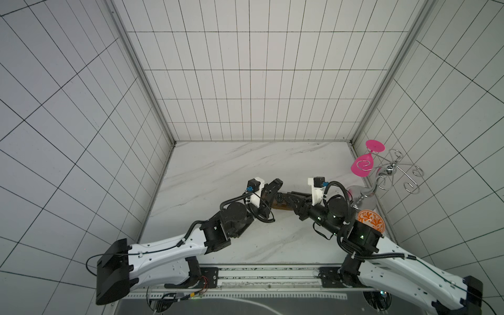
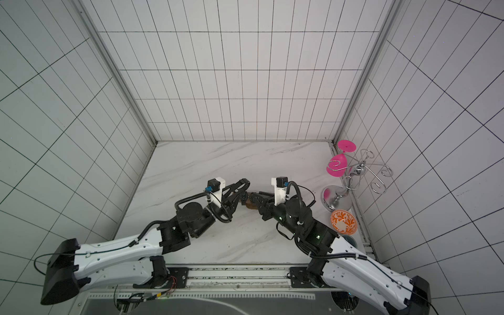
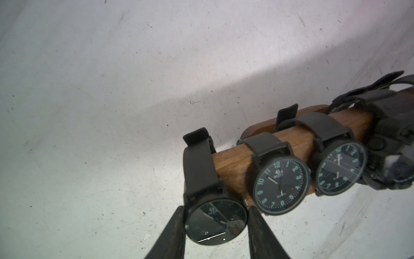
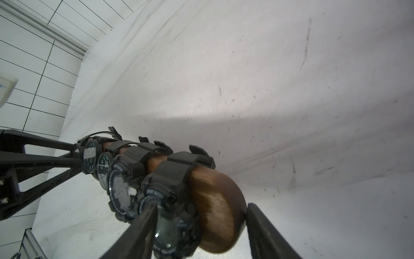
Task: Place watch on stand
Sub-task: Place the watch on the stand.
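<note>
The left gripper (image 3: 216, 210) comes at the left end of the stand (image 3: 235, 166), its jaws narrowed onto the case of the watch (image 3: 216, 222) and apparently touching it on both sides. The watch hangs at the very left tip of the wooden bar, with its strap draped over the rounded end. I cannot tell whether the loop goes fully round the wood.

That is the main risk. If the jaws release here, the strap has little bar under it and the watch may slip off the end onto the table (image 1: 218, 169). Seating it needs a push to the right, and 2 dial watches (image 3: 281, 183) sit just beside it. A hard slide would knock or bunch them.

The same push could skid or tip the stand, whose base looks shorter than the bar.

At the right end, the right gripper (image 4: 201, 206) straddles the bar tip with its jaws parted. One finger lies across a sport watch (image 4: 156, 190), the other is just beside the wood. I cannot tell whether they press on anything. If they close to brace the stand, that finger could bear on the sport watch's glass instead of the wood.

Further right, the orange bowl (image 1: 371, 221) lies close under the right arm. A wide swing could catch it.
</note>
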Controlling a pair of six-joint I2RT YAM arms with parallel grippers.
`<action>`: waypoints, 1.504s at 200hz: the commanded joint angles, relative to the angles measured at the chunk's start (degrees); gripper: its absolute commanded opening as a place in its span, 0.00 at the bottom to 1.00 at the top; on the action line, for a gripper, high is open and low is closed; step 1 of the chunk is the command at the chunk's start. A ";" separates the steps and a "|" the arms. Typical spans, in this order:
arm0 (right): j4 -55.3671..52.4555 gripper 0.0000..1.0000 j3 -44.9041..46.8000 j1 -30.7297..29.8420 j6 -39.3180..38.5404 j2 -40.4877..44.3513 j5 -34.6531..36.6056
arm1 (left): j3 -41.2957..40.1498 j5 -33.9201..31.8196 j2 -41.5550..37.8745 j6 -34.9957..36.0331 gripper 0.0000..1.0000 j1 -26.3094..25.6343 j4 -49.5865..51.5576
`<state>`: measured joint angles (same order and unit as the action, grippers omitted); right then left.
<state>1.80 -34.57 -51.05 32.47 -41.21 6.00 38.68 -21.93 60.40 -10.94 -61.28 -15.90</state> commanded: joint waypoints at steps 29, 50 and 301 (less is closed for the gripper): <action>-7.11 0.49 -3.11 0.97 -5.65 3.15 7.70 | 8.99 5.06 0.22 -2.87 0.34 8.19 24.11; -11.01 0.52 -4.09 3.01 -7.27 2.77 9.97 | 13.42 5.73 2.93 -2.73 0.34 12.65 33.84; -8.86 0.65 7.22 40.32 -7.42 -11.29 -21.85 | 34.38 21.01 36.24 -6.62 0.33 21.66 59.22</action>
<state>-10.31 -30.65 -11.64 25.41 -51.68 -12.80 71.16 -1.63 95.70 -16.53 -39.07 43.70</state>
